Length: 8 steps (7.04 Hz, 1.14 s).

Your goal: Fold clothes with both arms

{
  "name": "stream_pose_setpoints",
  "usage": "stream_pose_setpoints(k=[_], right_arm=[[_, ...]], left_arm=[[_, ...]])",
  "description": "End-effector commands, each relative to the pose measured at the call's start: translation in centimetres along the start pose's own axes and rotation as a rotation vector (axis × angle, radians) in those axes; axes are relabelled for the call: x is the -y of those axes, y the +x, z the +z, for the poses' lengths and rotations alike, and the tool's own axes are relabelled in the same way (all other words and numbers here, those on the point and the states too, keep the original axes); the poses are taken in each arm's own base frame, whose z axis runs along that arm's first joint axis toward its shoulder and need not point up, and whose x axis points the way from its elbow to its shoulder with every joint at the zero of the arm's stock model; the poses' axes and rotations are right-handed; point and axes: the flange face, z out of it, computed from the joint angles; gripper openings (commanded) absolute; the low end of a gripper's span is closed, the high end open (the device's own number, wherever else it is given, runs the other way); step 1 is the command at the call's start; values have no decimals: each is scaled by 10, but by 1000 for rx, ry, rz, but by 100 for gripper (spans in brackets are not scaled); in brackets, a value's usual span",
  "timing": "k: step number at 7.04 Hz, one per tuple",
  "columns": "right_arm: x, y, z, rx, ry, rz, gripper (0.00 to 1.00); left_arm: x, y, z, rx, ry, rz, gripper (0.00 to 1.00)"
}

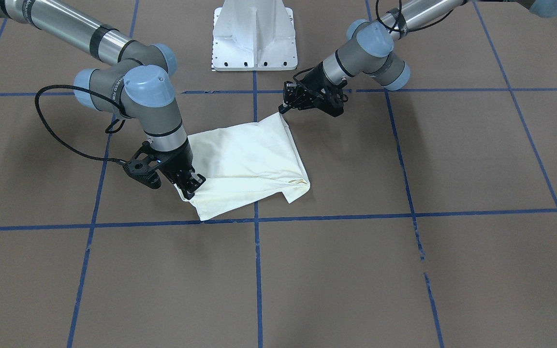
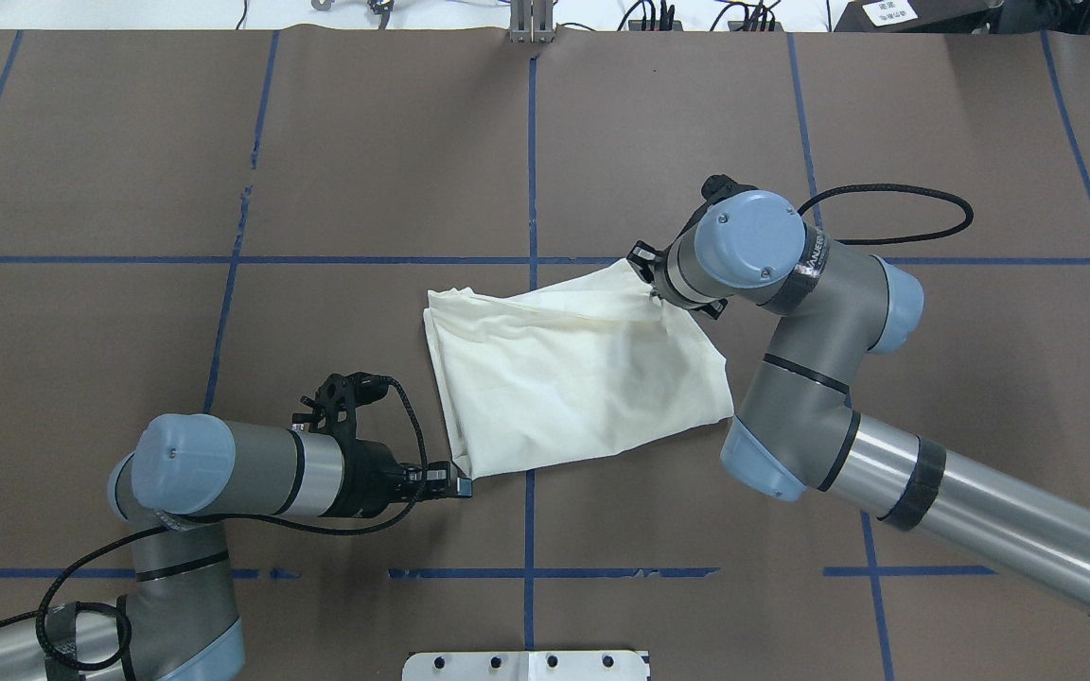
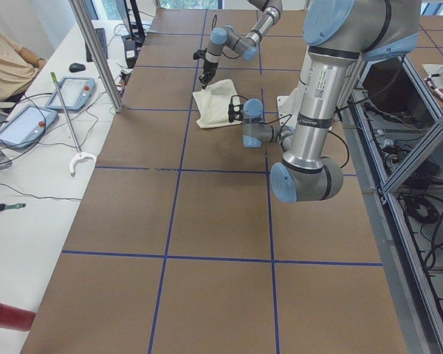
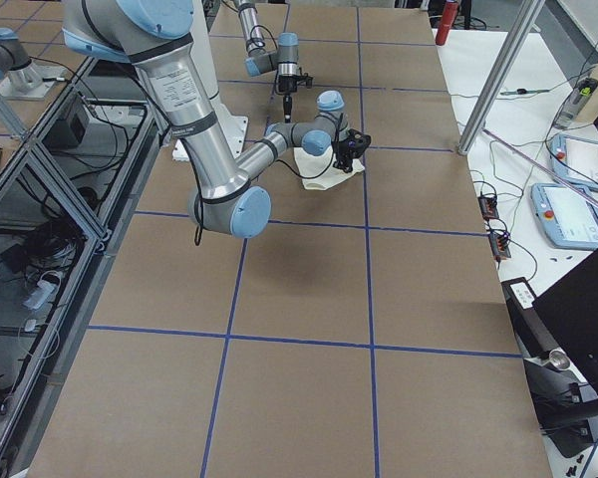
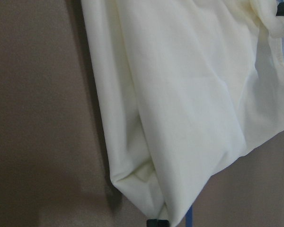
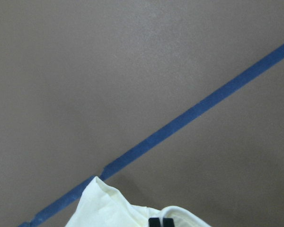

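Nearest the robot, the white base block (image 2: 526, 665) sits at the bench (image 2: 223, 142) edge. Just beyond it, the left gripper (image 2: 462, 486) reaches in low and slanting down from the robot's left. Its jaws are clenched on the near corner of the shirt (image 2: 573, 378); in the left wrist view the cloth narrows down to the black fingertip at the bottom edge.

From that corner the shirt spreads away from the robot across the middle of the bench as a folded, roughly four-sided cream bundle. It lies over the blue tape line (image 2: 529, 170) that runs near to far, with only plain cloth facing up. One edge on the robot's left is a thick fold, and a ridge of pulled fabric runs toward the far corner.

At that far corner, on the robot's right, the right gripper (image 1: 192, 186) points steeply down. Its two fingertips are pressed together on the cloth, which bunches around them in the right wrist view. This corner sits just short of a cross tape line (image 6: 180, 127).
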Motion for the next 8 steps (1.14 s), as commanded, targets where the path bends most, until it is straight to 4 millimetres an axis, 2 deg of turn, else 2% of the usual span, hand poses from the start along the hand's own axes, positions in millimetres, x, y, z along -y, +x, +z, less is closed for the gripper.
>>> stream_pose_setpoints(k=[1,2,3,5,6,8], right_arm=[[51,-9,-25,22,-16,-86,100],[92,-4,-45,34,-91,-106,100],[114,4,-53,35,-125,-100,100],[115,8,-51,31,-125,-140,100],[117,9,-51,31,-122,-140,100],[117,11,-50,28,-120,-138,100]], left_arm=[[-8,-3,-42,-12,-34,-4,0],[21,5,-60,-25,25,-2,0],[41,18,-64,-40,64,2,0],[66,52,-22,24,92,-22,0],[71,47,-6,47,90,-31,0],[73,36,9,76,86,-53,0]])
